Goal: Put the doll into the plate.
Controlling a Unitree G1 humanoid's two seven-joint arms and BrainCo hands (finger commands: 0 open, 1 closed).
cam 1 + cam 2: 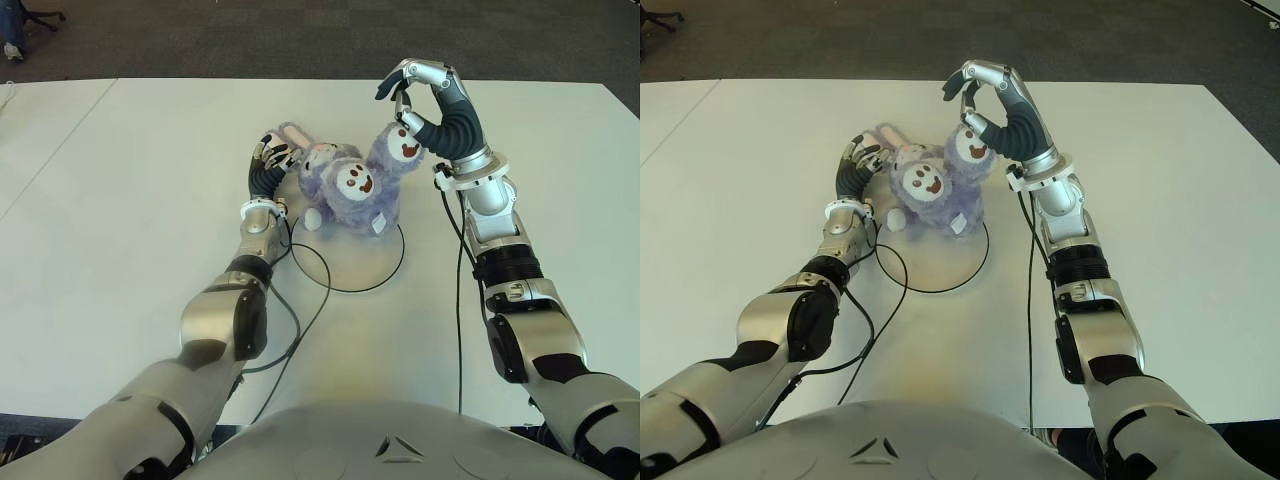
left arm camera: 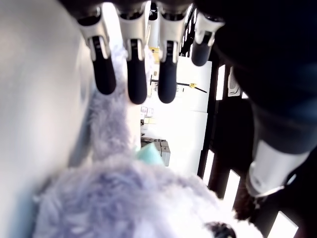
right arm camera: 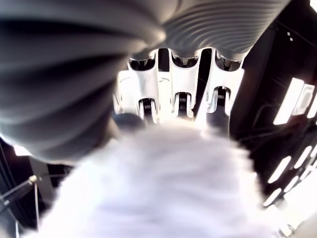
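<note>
1. The doll [image 1: 350, 190], a fluffy purple plush, sits on the far rim of the plate [image 1: 372, 275], leaning off its back edge onto the white surface [image 1: 120, 200].
2. Left robot hand [image 1: 272, 160] is pressed to the doll's left side, fingers [image 2: 136, 79] extended along the fur, not closed on it.
3. Right robot hand [image 1: 425, 100] hovers at the doll's right foot, thumb and forefinger nearly pinched; whether it grips fur, I cannot tell.
4. It looks soft, light and squashy, so cupping the body from both sides should beat a foot pinch.
</note>
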